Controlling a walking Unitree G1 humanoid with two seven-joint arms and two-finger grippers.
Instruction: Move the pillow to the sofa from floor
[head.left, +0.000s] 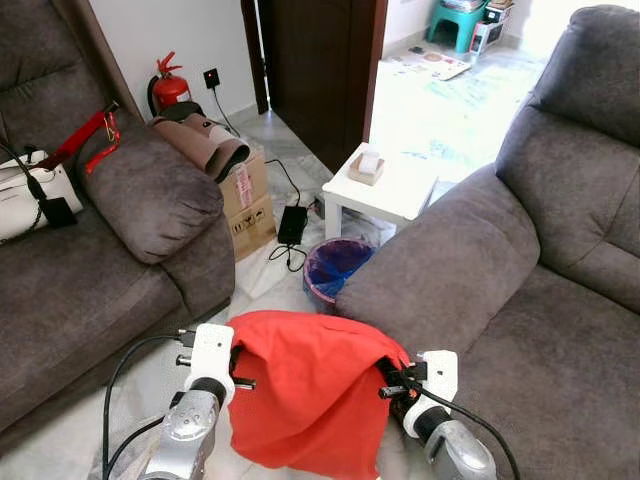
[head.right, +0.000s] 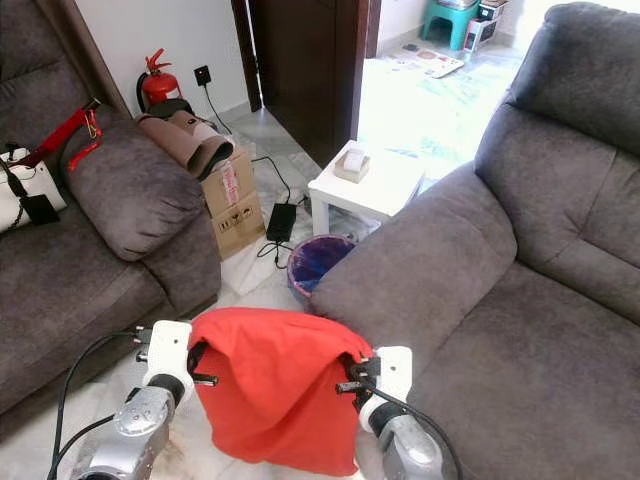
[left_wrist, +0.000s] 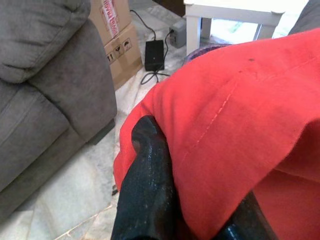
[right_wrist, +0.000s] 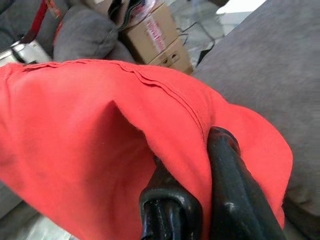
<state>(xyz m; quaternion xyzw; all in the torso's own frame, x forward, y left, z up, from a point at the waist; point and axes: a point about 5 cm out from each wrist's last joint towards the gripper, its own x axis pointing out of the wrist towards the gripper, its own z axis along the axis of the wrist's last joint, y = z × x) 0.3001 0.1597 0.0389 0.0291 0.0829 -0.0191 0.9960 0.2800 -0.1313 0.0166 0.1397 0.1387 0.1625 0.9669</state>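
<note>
Left eye view: both grippers, left gripper (head.left: 238, 372) and right gripper (head.left: 392, 384), pinch the red pillow (head.left: 305, 395) beside the sofa (head.left: 470, 270) arm.

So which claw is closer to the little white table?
The right claw. It grips the red fabric pillow's edge on the side toward the small white square table, which stands ahead and to the right. The left claw grips the pillow's opposite edge, farther away.
</note>
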